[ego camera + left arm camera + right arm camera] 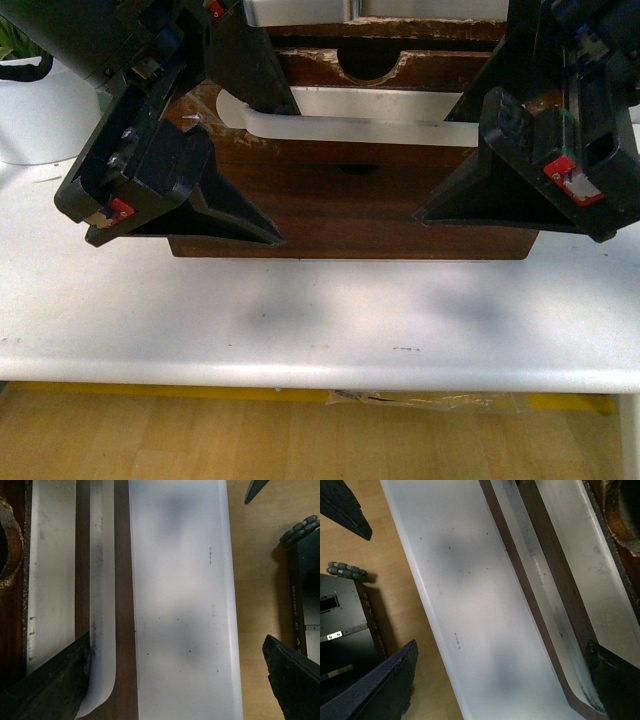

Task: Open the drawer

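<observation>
Front view: the left end effector (280, 170) is held released, one finger laid against the white handle's (350, 125) end; the drawer (340, 152) is set mid-bench (320, 320), toward the rear; the right end effector (435, 165) is likewise spread at the handle's other end.

Our left gripper (285, 175) and right gripper (432, 165) both hang low, jaws spread wide, fingertips pointing inward toward each other.
</observation>
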You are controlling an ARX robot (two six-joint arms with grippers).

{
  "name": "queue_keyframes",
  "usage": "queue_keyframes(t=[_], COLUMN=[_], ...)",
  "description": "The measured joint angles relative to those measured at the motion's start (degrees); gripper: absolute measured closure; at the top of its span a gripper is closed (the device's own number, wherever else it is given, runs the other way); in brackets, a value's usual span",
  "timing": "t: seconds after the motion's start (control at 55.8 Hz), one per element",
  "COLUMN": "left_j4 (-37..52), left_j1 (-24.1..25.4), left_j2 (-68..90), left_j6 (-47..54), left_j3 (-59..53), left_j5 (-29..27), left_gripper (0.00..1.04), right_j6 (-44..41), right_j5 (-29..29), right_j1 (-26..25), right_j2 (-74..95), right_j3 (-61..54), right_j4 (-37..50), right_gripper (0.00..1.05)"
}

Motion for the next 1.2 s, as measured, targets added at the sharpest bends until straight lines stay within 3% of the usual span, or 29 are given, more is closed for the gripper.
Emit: queue_keyframes(t=[0.215,0.412,0.788,0.878,1.2], left_j4=[0.4,-5.7,-11.1,-7.3,6.9], left_j1=[-0.3,-0.5,-0.7,-0.5,1.5], left_j2=[-0.4,-2.7,-9.7,-11.1,-21.3], left_j6=[-0.1,3.0,7.7,6.2,-8.0], left_j3=[-0.5,-1.5,-7.1,-9.0,-14.7], left_j5=[0.0,0.2,1.4,2.6,15.9], left_gripper=[0.06,0.06,0.06,0.06,0.06], right_j6=[0.7,-1.1,-0.4,1.1,7.6], right_j5=[0.0,-2.2,-1.7,-1.9,-5.4], right_j1=[0.4,1.4,5.5,5.5,1.7], right_j2=[1.2,-0.3,-6.1,-6.8,-17.1], right_j3=[-0.4,-1.2,-7.2,-8.4,-16.3], right_j4=[1.7,-3.3,-4.0,-1.1,11.8], right_gripper=[0.09,0.09,0.09,0.09,0.09])
